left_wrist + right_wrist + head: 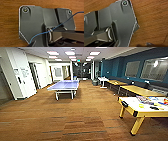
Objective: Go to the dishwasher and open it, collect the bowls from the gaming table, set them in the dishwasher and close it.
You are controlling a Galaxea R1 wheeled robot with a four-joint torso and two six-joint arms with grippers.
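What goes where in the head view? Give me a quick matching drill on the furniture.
Things:
1. table-tennis table
2. yellow-legged game table
3. wooden tables
4. white door

Places:
A. along the blue wall
B. near right, closest to the robot
C. mid-room, left of centre
D. far left

Pairs: 1-C, 2-B, 3-A, 4-D

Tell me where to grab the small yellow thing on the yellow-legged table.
Probably from straight above, pinching its outer edges: the small yellow thing lies low and flat on the yellow-legged table, close to the long edge facing the open floor, with no raised part to hold. Its exact shape is too blurred to tell.
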